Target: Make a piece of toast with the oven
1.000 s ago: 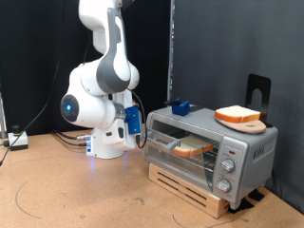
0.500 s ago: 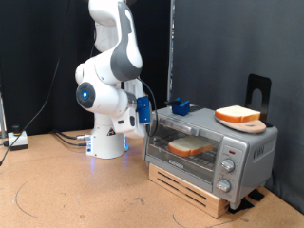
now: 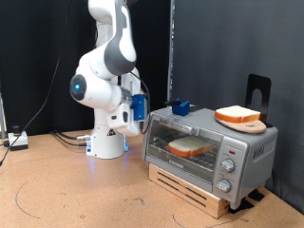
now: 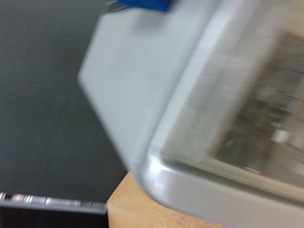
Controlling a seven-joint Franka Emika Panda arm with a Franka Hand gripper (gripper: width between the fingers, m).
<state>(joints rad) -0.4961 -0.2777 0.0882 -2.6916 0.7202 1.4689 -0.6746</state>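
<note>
The oven has a brushed silver metal shell and glossy glass door; it sits on a pale wooden pallet over a matt brown tabletop.

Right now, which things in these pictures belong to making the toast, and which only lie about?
For the job:
- piece of toast, inside the oven
- oven, door shut
- gripper, beside the oven

Lying about:
- second slice on wooden board
- blue object on the oven
</note>
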